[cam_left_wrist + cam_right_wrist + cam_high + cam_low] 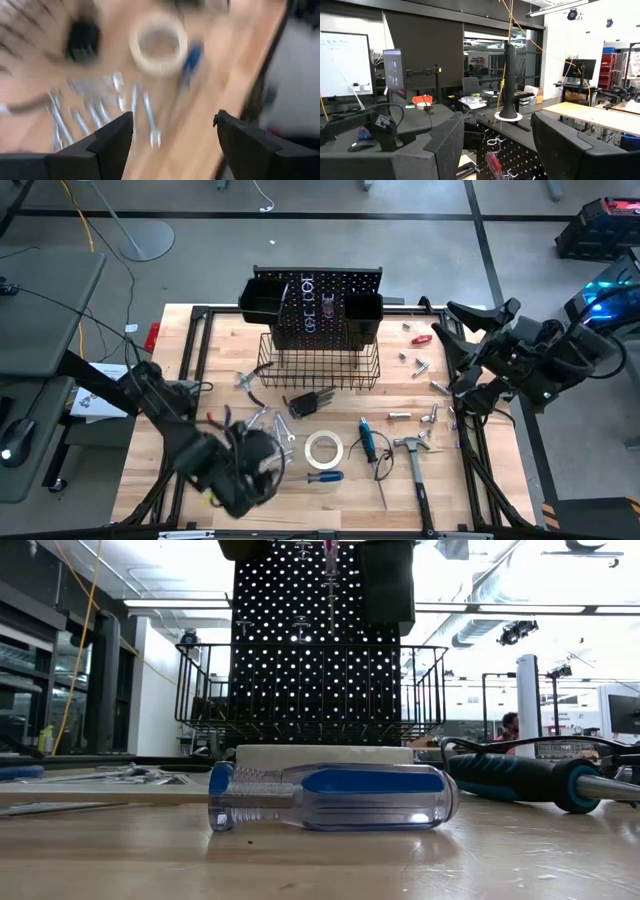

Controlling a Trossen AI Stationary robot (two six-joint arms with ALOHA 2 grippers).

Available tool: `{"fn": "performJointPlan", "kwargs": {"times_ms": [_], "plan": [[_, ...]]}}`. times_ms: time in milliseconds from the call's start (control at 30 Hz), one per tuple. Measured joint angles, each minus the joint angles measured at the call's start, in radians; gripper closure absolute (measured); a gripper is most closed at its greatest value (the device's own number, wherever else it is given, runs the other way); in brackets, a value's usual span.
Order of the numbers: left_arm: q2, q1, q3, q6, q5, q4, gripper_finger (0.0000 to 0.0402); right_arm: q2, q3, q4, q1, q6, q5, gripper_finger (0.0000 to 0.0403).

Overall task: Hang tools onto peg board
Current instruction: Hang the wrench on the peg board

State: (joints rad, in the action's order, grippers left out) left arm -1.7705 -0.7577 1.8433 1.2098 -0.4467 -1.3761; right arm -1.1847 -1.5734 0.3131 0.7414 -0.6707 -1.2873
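Between the left fingers: nothing; the left gripper point(250, 470) hangs with jaws apart over the near-left part of the table point(220, 350).
Under the left gripper: a cluster of silver wrenches point(100, 112), with more of them showing beside it point(268, 420).
Just past the wrenches: the white tape roll point(324, 449), flat on the wood, and a blue-handled screwdriver point(325, 476) nearer the front edge.
Right of the roll: a second blue-handled screwdriver point(367, 440) and the claw hammer point(413, 455), both lying flat.
Right gripper: raised off the table's right edge point(497, 145), jaws apart and empty, facing the room.
Scattered near the right edge: small silver tools point(420, 365) and a red-handled one point(421, 338).
Peg board: upright at the far middle of the table point(320, 305), a black bin point(262, 300) at either end, the wire basket point(320, 365) in front.
On the board: a few silver pieces hang on its pegs point(308, 290).
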Motion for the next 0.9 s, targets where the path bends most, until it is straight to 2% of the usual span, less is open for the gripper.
{"fn": "performJointPlan", "kwargs": {"times_ms": [100,200,433,567,700,900], "plan": [[0.002,-0.024,-0.075,-0.035,0.150,0.011,0.0135,0.000,0.000,-0.020,0.000,0.024,-0.007,0.0183],[0.006,-0.047,-0.123,-0.016,0.209,-0.011,0.0135,0.000,0.000,-0.026,0.000,0.045,-0.034,0.0183],[0.031,-0.026,-0.163,-0.044,0.190,0.074,0.0135,0.000,0.000,-0.078,0.032,0.069,-0.087,0.0183],[0.031,0.010,-0.163,-0.147,0.189,0.135,0.0135,0.000,0.000,-0.084,0.065,0.072,-0.154,0.0183],[0.031,0.057,-0.163,-0.271,0.192,0.191,0.0135,0.000,0.000,-0.087,0.081,0.081,-0.164,0.0183],[0.034,0.120,-0.163,-0.422,0.232,0.168,0.0135,0.000,0.000,-0.183,0.084,0.221,-0.167,0.0183]]}}
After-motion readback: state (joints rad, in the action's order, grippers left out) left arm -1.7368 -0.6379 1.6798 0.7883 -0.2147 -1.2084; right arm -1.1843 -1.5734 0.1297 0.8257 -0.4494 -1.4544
